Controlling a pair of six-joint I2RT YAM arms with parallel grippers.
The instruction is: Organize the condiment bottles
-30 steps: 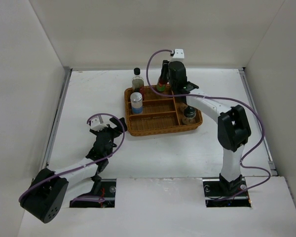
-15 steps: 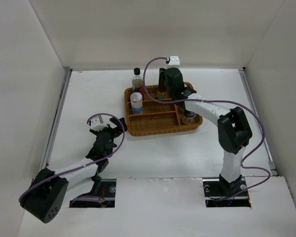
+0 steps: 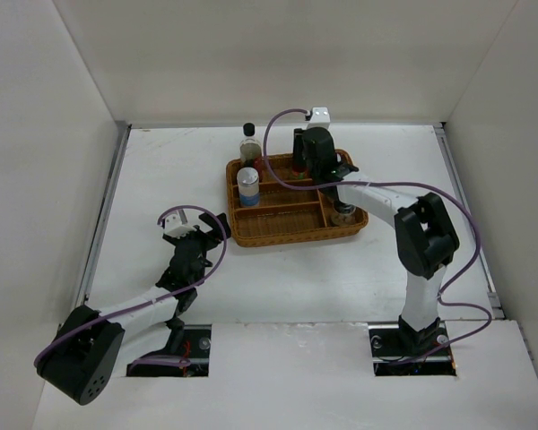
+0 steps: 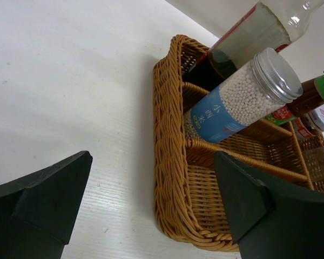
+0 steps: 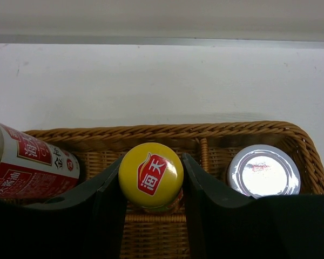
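My right gripper is shut on the red sauce bottle's orange-yellow cap, and the bottle stands in a back compartment of the wicker tray. A clear black-capped bottle with a red label stands at the tray's back left. A blue-labelled jar of white beads stands in the left compartment. A silver-lidded jar sits right of the held bottle. Another small jar sits in the right compartment, half under my right arm. My left gripper is open and empty at the tray's front-left corner.
The tray's front long compartment holds nothing that I can see. White walls enclose the table on three sides. Cables loop over both wrists.
My right gripper has come down and slightly nearer with the red sauce bottle, setting it low in the tray's back compartment. The left arm has not moved.
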